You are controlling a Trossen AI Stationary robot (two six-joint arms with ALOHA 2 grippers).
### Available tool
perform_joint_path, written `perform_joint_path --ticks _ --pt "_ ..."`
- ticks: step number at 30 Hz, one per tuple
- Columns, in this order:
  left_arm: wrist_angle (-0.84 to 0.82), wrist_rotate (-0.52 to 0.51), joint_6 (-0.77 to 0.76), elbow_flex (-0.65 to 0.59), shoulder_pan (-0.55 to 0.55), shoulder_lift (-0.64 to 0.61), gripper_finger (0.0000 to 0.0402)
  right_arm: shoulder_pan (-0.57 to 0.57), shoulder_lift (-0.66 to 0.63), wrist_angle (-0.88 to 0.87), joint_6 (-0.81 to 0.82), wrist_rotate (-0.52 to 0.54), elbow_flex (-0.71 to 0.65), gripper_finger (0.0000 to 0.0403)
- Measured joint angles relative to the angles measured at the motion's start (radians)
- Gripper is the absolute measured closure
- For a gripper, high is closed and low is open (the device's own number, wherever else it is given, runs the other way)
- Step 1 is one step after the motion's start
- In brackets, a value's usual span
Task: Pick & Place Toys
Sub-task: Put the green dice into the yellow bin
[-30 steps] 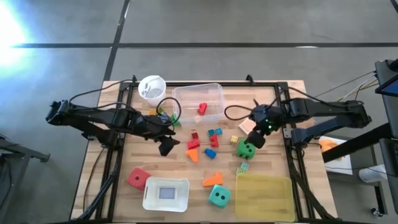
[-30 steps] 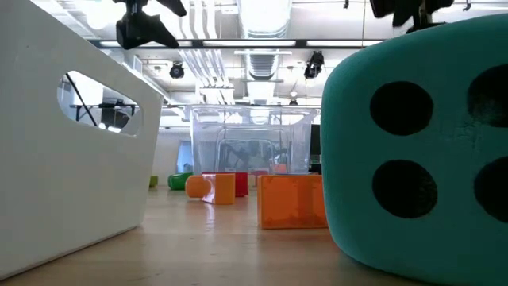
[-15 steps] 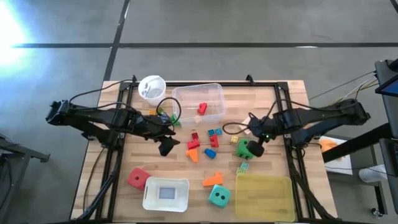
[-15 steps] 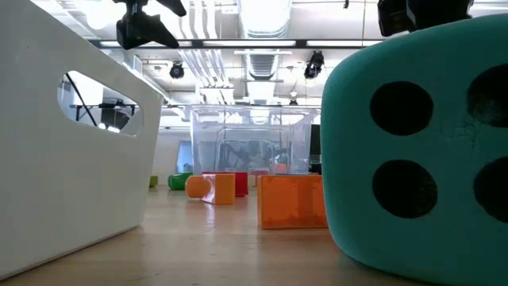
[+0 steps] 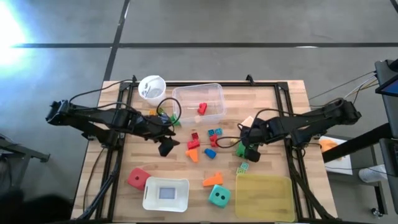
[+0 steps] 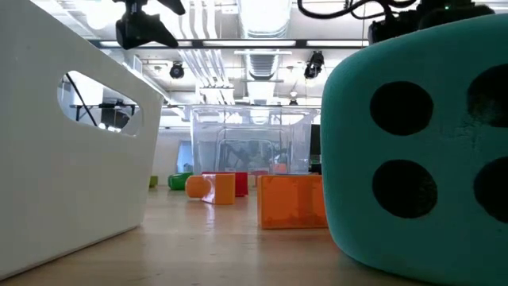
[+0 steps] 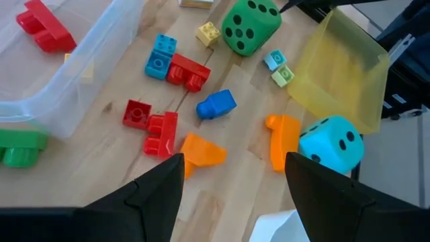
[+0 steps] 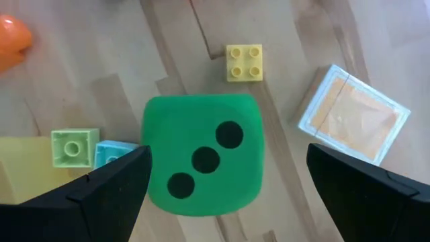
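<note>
Since the earlier frames, the right arm has swung inward and lowered until the right gripper (image 5: 247, 150) hangs directly over the large green dotted die (image 8: 201, 156); the left arm has not shifted.

On the left of the wooden tabletop (image 5: 118, 180), the left gripper (image 5: 166, 147) hovers above the boards with its jaws spread and nothing between them. Near the far edge stand the white cup (image 5: 152, 87) and the clear plastic tub (image 5: 198, 102), which holds one red block (image 5: 202, 108). A green block (image 7: 20, 148) lies just outside the tub's wall. At the near edge sit a red die (image 5: 137, 178) and, beside it, a white bin (image 5: 165, 194).

Scattered across the middle are red blocks (image 7: 152, 128), a blue block (image 7: 216, 104), a light blue studded brick (image 7: 160, 57) touching another red brick (image 7: 188, 71), and orange pieces (image 7: 201, 152). A teal dotted die (image 5: 218, 196) rests near the front, next to an orange block (image 5: 213, 180).

Further right, the right gripper's jaws are released wide, straddling the green die without clasping it. A small yellow brick (image 8: 244, 62) and a flat pale square tile (image 8: 353, 114) lie just beyond the die, and a pale green brick (image 8: 74, 148) and a light blue brick (image 8: 107, 153) sit close to its other side. A translucent yellow tray (image 5: 264, 196) occupies the near right corner.
</note>
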Motion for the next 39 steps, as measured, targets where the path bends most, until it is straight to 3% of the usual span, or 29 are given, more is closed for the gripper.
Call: perform_joint_path --ticks 4,25,39 --pt "0.000 0.000 -0.001 0.000 -0.001 0.000 0.0139 0.000 -0.015 0.061 0.001 -0.050 -0.025 0.0016" --pt "0.000 0.019 0.002 0.000 -0.001 0.001 0.0139 0.010 -0.008 0.175 -0.037 -0.058 -0.153 0.0016" --pt "0.000 0.019 0.007 0.000 -0.001 0.001 0.0139 0.018 0.026 0.225 0.063 -0.108 -0.161 0.0016"
